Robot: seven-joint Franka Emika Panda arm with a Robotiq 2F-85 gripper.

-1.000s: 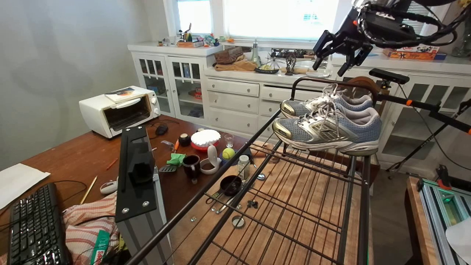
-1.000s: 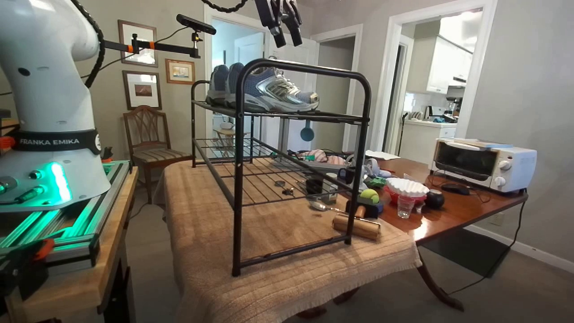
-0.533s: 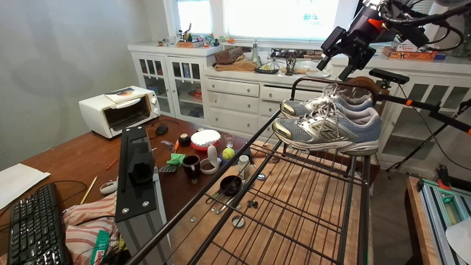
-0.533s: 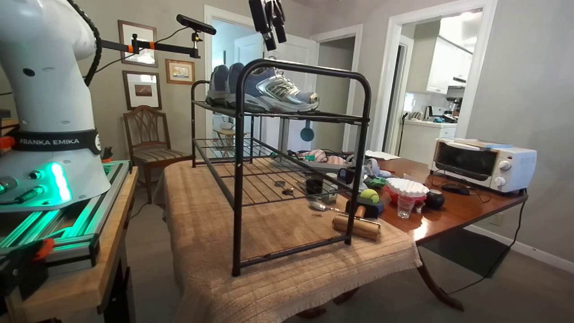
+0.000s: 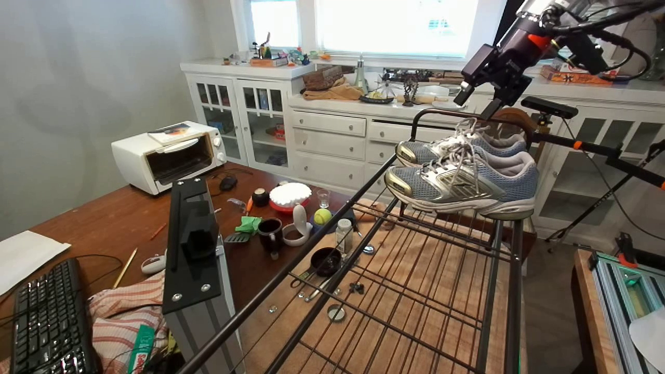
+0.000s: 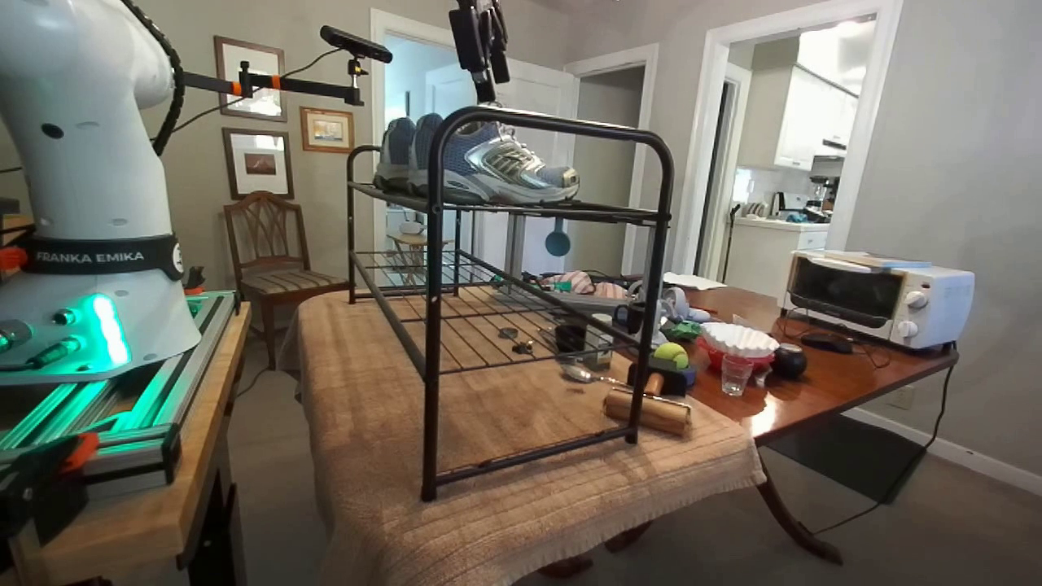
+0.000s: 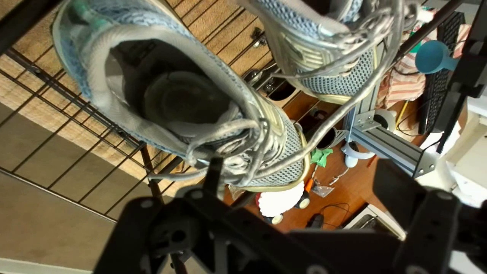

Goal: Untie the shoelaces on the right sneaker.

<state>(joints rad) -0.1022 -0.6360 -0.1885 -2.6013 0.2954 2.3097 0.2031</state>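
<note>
Two grey-blue sneakers stand side by side on the top shelf of a black wire rack. The right sneaker [image 5: 427, 151] is partly behind the left sneaker [image 5: 462, 182] in an exterior view; it is the nearer one in another exterior view [image 6: 509, 169]. In the wrist view the right sneaker [image 7: 179, 95] fills the left, its grey shoelaces [image 7: 237, 158] looped. A long lace strand [image 7: 327, 125] crosses towards the left sneaker [image 7: 310, 49]; which shoe it belongs to is unclear. My gripper [image 5: 475, 105] is open just above the right sneaker's laces; one finger [image 7: 215, 175] overlaps them. Contact cannot be told.
The rack's end hoop [image 6: 562, 122] rises beside the right sneaker. A camera on a bar [image 5: 549, 107] stands close behind the shoes. Below are a towel-covered table [image 6: 383, 456], a mug [image 5: 270, 236], a tennis ball [image 5: 322, 216] and a toaster oven [image 6: 879, 301].
My gripper has moved down closer to the right sneaker's laces and turned. It sits further left in an exterior view. The sneakers have not moved.
</note>
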